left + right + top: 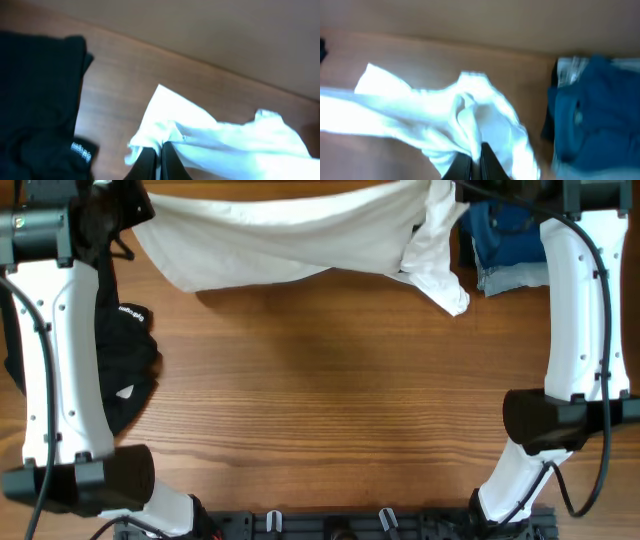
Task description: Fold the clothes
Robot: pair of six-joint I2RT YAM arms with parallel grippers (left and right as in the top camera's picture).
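A white garment (280, 235) hangs stretched between my two grippers across the far part of the table. My left gripper (160, 150) is shut on its left edge (165, 127). My right gripper (479, 152) is shut on its right edge (470, 115), and a bunched end (440, 265) droops down on the right. In the overhead view both grippers are at the top edge, with the right one's fingers out of view.
A black garment (125, 350) lies at the left side of the table, also in the left wrist view (35, 100). A folded blue denim piece (510, 245) lies at the far right, also in the right wrist view (600, 110). The wooden table (330, 400) stretches in front.
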